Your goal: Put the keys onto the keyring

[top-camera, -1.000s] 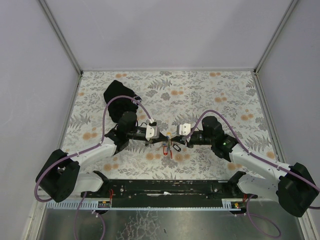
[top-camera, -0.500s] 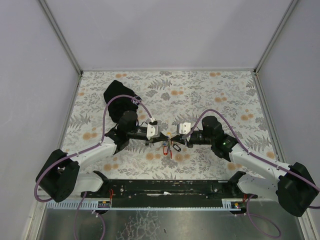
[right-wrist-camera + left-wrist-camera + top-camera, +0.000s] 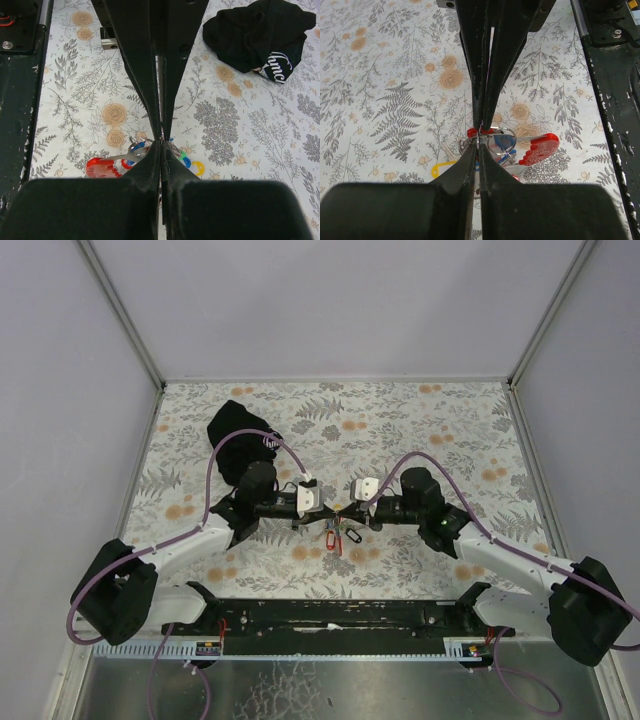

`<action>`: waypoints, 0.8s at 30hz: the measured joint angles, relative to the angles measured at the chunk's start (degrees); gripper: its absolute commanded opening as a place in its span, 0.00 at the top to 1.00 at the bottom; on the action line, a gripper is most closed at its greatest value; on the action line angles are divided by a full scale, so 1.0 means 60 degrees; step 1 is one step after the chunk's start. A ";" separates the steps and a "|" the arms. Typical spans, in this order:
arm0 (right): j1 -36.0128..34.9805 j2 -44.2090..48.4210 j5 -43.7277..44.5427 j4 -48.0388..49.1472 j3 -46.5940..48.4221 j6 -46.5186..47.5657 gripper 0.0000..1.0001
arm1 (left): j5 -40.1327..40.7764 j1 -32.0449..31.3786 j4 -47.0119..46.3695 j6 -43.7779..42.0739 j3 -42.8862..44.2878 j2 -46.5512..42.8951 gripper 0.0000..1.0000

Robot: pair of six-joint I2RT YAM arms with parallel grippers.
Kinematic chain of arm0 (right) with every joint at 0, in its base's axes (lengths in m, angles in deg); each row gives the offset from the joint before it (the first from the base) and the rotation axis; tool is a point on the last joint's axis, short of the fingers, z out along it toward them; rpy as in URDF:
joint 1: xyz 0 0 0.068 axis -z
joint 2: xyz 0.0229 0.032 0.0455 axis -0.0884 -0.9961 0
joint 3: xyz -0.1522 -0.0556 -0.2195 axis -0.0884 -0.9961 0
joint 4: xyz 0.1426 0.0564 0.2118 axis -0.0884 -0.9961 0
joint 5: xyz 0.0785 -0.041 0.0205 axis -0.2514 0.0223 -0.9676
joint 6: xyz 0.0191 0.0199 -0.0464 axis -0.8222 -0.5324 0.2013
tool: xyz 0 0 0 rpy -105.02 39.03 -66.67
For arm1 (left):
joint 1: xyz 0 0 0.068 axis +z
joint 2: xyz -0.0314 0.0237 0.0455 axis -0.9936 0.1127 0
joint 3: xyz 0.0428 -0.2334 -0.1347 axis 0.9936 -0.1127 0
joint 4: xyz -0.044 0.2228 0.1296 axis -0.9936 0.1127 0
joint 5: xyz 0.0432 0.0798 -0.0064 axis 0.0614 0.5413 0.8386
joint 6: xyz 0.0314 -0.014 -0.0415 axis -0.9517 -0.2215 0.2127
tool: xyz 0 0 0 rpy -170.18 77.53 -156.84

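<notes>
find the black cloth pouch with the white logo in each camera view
top external: the black cloth pouch with white logo lies on the far left part of the table, beyond the left arm.
left wrist: not in it.
right wrist: upper right corner, logo showing on its lower right edge.
shared landmark: the bunch of small keys with coloured plastic tags, seen in all three views.

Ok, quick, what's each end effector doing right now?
Left end effector: closed, tips at the keys; grip cannot be told.
Right end effector: closed, likewise.
</notes>
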 measured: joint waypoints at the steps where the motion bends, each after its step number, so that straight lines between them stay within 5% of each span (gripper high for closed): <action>1: 0.0000 -0.0033 0.0018 0.0040 0.0007 -0.0018 1.00 | 0.0062 0.0000 0.0011 0.0000 0.0000 -0.0007 1.00; 24: -0.0102 0.0339 0.0157 -0.0226 0.0073 0.0350 0.77 | 0.0157 -0.0047 -0.0612 0.0233 -0.0284 -0.0146 1.00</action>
